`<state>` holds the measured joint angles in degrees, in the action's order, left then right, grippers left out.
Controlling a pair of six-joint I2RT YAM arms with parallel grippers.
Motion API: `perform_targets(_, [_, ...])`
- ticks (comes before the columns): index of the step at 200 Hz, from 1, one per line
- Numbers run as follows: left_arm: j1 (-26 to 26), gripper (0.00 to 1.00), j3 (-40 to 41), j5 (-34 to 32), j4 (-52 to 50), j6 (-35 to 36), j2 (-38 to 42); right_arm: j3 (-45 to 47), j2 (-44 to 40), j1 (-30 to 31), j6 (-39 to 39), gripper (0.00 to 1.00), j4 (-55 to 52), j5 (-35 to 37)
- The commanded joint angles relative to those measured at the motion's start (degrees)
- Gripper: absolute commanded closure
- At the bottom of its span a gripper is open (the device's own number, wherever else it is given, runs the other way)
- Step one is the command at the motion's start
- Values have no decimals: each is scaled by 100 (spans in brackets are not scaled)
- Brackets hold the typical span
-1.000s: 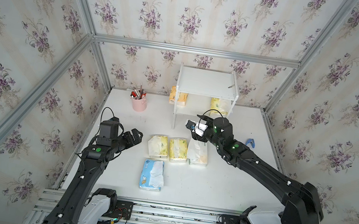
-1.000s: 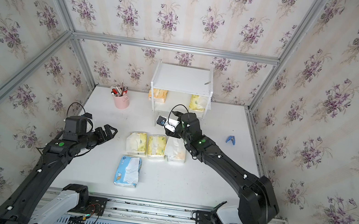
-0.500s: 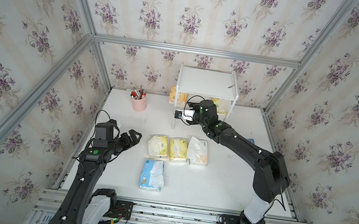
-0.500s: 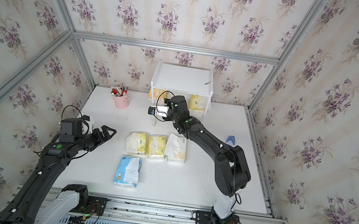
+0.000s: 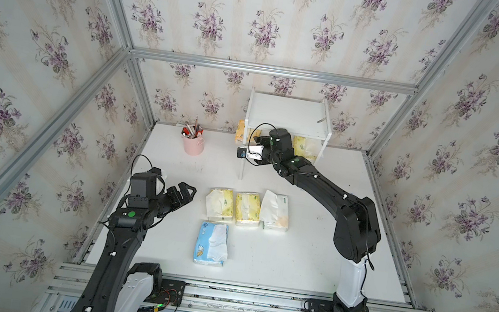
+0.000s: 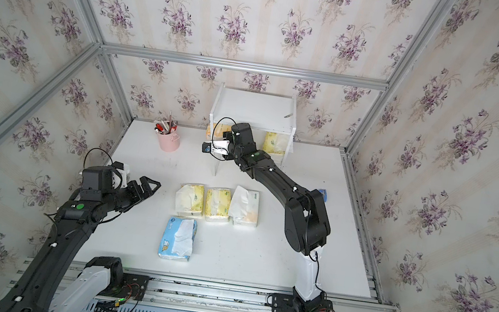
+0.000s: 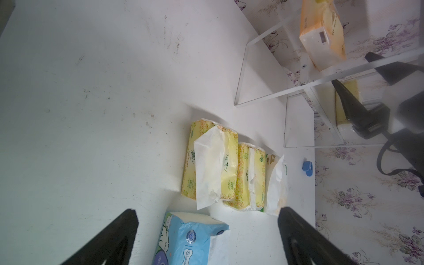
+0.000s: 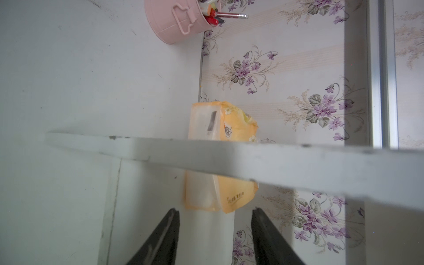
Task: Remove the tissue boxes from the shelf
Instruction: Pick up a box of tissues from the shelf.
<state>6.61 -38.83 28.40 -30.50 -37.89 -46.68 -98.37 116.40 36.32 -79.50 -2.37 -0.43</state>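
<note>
The orange tissue pack [image 8: 229,124] lies under the shelf's [image 5: 287,115] top board at its left end, and a yellow pack [image 5: 304,146] at its right. The right tool [image 8: 214,209], spread, is just short of the orange one. The left tool [image 7: 207,208] hangs spread over the counter [image 5: 292,264].

Just ahead of the right fingers [image 8: 165,234], which are matt black plastic, the orange pack [image 8: 234,197] wears thin glossy film, creased at its ends. The shelf [image 8: 252,160] edge crossing it is matt white and chipped in spots. Its side panel [image 7: 263,68] looks like clear, smooth acrylic. Beyond the left fingers [image 7: 119,234], the yellow packs [image 7: 231,165] and the light blue pack [image 7: 188,238] shine in crinkled wrap, with soft matt tissue poking out. The counter [image 7: 91,91] is matt white and scuffed. The pink cup [image 8: 174,25] looks like smooth painted metal.
</note>
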Motion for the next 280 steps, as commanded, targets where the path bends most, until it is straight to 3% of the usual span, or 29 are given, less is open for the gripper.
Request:
perform_targets(1, [11,1,11,-43,-39,86,8,-240,155,-17,-90,46,-176,51])
perform_targets(97, [34,1,-19,-22,-51,80,-25,-1096,785,-118,-119,51,-789,169])
perform_targets(121, [38,1,-28,-20,-52,73,-25,-1097,844,-133,-70,57,-891,236])
perform_targets(174, [46,1,-28,-12,-35,79,-42,-1042,772,-150,132,80,-1209,351])
perform_targets(234, [45,1,-19,30,-59,90,34,-518,303,-142,201,100,-1060,357])
perform_targets(280, [49,1,-6,642,264,-36,32,584,-548,-132,274,100,-660,512])
